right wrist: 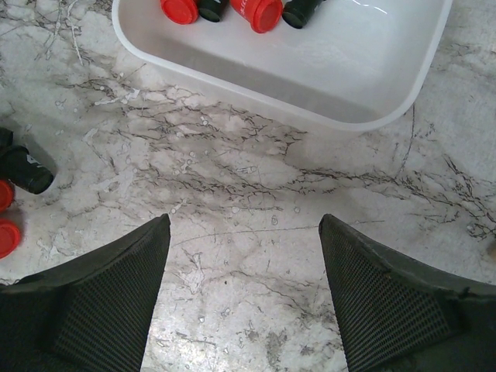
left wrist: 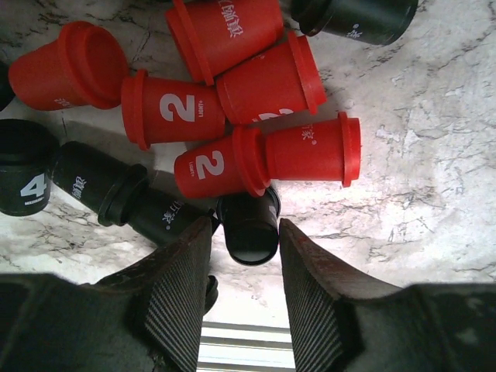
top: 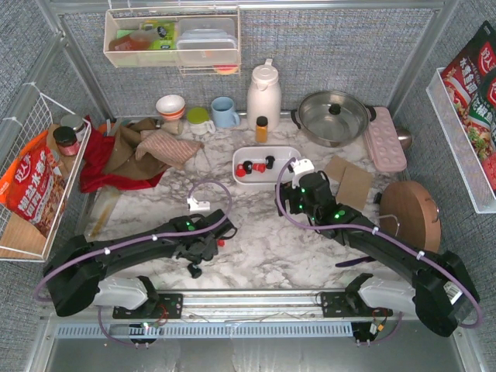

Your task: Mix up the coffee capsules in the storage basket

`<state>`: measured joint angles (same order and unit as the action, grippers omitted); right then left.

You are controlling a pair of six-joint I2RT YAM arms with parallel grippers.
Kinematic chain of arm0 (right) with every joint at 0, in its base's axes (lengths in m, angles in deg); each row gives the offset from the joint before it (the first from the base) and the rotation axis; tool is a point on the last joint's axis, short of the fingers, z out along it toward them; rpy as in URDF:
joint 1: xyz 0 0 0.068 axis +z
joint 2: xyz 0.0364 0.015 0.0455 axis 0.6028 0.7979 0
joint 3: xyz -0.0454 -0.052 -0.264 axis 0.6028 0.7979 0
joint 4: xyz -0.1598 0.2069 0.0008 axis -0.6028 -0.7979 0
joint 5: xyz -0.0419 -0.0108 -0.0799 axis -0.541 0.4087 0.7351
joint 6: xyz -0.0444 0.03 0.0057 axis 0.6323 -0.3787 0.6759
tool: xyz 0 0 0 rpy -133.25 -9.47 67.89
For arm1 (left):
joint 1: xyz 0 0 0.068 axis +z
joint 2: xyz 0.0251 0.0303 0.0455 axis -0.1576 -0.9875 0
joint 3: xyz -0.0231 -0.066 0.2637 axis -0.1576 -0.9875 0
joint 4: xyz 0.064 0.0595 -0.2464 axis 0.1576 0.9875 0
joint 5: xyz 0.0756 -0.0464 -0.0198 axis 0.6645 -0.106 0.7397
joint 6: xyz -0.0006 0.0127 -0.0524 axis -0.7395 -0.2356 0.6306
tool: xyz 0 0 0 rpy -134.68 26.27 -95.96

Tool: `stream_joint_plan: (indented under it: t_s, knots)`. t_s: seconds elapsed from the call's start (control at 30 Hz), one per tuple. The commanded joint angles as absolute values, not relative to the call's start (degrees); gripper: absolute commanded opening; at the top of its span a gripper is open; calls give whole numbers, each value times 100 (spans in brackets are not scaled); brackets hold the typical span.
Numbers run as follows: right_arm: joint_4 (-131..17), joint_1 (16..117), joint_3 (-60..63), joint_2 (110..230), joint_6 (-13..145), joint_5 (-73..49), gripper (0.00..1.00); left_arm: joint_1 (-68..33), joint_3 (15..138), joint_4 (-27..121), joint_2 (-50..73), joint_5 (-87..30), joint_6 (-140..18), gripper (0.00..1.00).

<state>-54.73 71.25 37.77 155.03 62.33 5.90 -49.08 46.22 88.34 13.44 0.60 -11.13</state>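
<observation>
The white storage basket [top: 288, 155] [right wrist: 310, 108] stands mid-table and holds a few red [right wrist: 260, 12] and black [right wrist: 298, 12] coffee capsules. A heap of red [left wrist: 186, 112] and black [left wrist: 93, 190] capsules lies on the marble in front of my left gripper [top: 204, 249] [left wrist: 245, 232]. Its fingers are closing around a black capsule [left wrist: 249, 230] at the near edge of the heap, but it is not yet shut on that capsule. My right gripper [top: 290, 191] [right wrist: 244, 221] is open over bare marble just short of the basket's near rim, with nothing between its fingers.
Behind the basket stand an orange bottle [top: 262, 129], a white jug [top: 263, 94], a blue mug [top: 225, 112] and a lidded pot [top: 333, 116]. To the right are a pink moulded tray [top: 385, 138], cardboard pieces [top: 349, 182] and a round wooden board [top: 411, 213]. Crumpled cloths [top: 132, 151] lie at the left.
</observation>
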Motion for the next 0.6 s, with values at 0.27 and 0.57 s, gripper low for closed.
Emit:
stream_joint_plan:
  t_s: [0.27,0.57]
  knots:
    - [-5304,7126,3782,15573,6185,567,82,-5000,4733,8971,1071,195,-1169,38]
    - [-5308,7126,3791,15532,6213,538,82,-5013,4872,8726,1751,410,-1203,28]
